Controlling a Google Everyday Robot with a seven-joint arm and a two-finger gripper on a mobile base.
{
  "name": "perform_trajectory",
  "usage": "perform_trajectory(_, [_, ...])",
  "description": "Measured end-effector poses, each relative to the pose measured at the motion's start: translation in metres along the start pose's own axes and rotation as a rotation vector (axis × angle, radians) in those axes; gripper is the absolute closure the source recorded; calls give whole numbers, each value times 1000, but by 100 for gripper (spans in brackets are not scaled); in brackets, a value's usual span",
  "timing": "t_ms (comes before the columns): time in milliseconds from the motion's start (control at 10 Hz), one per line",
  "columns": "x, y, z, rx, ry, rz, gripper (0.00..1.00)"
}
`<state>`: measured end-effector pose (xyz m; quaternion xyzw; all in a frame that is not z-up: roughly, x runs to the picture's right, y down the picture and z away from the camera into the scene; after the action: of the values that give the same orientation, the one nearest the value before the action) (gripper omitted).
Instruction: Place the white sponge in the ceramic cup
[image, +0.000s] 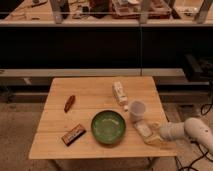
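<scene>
The white sponge (143, 129) lies flat on the wooden table (90, 95), near the front right corner. The ceramic cup (137, 110) stands upright just behind it, to the right of the green bowl. My gripper (154, 135) reaches in from the right on a white arm (192, 131). It is low over the table, at the sponge's right side. Whether it touches the sponge is hidden.
A wide green bowl (108, 126) sits front centre. A long white segmented box (120, 93) and a tiny white cube (126, 107) lie behind the cup. A reddish-brown item (69, 102) and a brown snack bar (73, 134) are on the left. Dark shelving stands behind the table.
</scene>
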<state>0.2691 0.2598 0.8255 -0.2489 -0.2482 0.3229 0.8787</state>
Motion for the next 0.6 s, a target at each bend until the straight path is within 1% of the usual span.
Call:
perform_trajectory(100, [3, -3, -3, 0, 7, 8, 91])
perform_trajectory(200, [7, -6, -8, 7, 11, 18, 97])
perform_trajectory(300, [16, -13, -22, 27, 20, 34, 100])
perform_trajectory(400, [28, -21, -42, 54, 38, 47, 100])
perform_trajectory(500, [34, -25, -57, 71, 44, 58, 100])
perform_trajectory(600, [38, -31, -78, 101, 43, 67, 100])
